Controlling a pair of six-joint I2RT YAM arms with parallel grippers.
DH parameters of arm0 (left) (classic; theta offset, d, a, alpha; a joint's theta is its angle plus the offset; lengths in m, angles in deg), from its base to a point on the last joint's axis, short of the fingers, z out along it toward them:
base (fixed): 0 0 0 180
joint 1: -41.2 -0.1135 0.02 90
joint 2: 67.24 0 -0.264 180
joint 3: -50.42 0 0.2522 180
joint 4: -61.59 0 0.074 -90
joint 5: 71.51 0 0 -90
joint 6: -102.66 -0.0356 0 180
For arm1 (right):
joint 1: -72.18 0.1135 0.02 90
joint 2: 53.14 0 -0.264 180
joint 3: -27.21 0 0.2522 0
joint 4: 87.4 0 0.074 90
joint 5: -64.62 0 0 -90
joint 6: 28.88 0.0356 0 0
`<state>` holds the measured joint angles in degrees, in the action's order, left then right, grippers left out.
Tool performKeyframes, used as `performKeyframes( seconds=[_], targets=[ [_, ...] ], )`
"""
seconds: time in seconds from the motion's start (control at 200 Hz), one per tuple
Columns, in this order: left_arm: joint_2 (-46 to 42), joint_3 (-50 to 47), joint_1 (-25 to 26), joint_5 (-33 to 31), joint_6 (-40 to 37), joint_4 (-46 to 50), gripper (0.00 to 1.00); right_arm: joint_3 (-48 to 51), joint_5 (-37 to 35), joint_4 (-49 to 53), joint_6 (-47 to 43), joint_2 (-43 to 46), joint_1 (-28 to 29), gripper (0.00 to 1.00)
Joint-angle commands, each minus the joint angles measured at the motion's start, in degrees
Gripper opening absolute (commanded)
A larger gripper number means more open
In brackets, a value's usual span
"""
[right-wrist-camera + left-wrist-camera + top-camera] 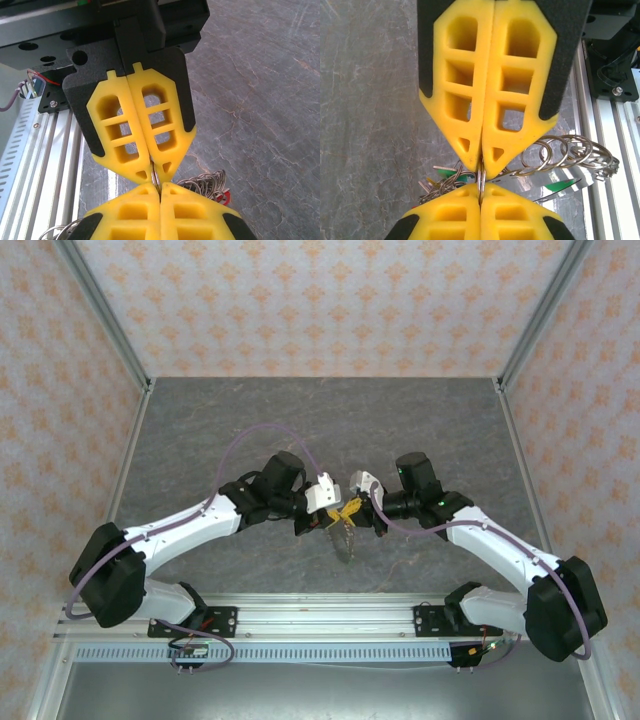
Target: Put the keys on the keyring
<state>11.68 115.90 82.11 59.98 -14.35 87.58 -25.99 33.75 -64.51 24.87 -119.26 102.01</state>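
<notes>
Where the two arms meet over the near middle of the grey, stone-patterned worktop [250, 420], I see the left gripper [338, 516] and the right gripper [357, 509] set tip to tip. From the left wrist, the left fingers [465, 194] sit at the bottom of the view, pressed together, with a thin loop of metal wire pinched in their seam. The right fingers [489, 100] come down from above, also closed, and their tips nip the same loop. The right wrist gives the mirror of this, with right fingers below and left fingers above, both pairs clamped on that wire. The keyring [565, 152] looks like a chain of linked metal rings curling away beside the tips. From overhead it hangs beneath the grippers, and I cannot tell whether it touches the worktop. The keys [561, 186] cluster on it under the tips. I can make out green heads from the left wrist and a bit of red from the right wrist.
</notes>
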Motion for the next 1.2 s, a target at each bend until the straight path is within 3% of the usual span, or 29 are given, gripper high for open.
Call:
performKeyframes(
  seconds=[0.0,0.165,0.295,0.395,0.505,0.661,0.796,0.956,1.061,1.196],
  targets=[
    [0.3,1.3,0.7,0.3,0.5,-1.2,0.00,0.1,2.5,-5.4,0.6,1.3,0.4,0.00],
    [-1.8,-2.4,-0.1,1.7,5.2,-10.0,0.00,2.4,-1.9,-6.0,2.7,2.2,0.0,0.05],
    [-3.1,-6.1,-0.8,4.8,10.2,-19.7,0.00,7.3,-1.6,-13.2,7.6,2.5,-1.5,0.16],
    [-3.8,-8.5,-1.0,5.9,13.1,-25.8,0.00,9.5,0.1,-17.4,10.7,2.4,-2.5,0.18],
    [-4.0,-10.2,-1.1,5.9,15.3,-29.9,0.00,10.8,0.4,-20.0,12.6,2.5,-3.3,0.17],
    [-3.4,-11.5,-1.2,6.4,17.8,-33.9,0.00,10.5,1.4,-20.3,13.5,2.2,-3.6,0.04],
    [-3.1,-11.4,-1.2,5.2,18.1,-34.3,0.00,10.5,1.7,-20.2,13.7,2.1,-3.6,0.05],
    [-3.5,-10.8,-1.2,0.0,15.7,-29.0,0.00,10.3,-0.3,-18.1,12.7,3.5,-3.5,0.17],
    [-4.1,-9.5,-1.2,-5.1,11.3,-21.1,0.00,10.9,-6.7,-18.3,13.2,6.0,-3.5,0.25],
    [-4.6,-7.4,-1.5,-8.9,5.4,-11.4,0.00,11.9,-17.7,-19.1,14.5,9.9,-3.5,0.28]
  ],
)
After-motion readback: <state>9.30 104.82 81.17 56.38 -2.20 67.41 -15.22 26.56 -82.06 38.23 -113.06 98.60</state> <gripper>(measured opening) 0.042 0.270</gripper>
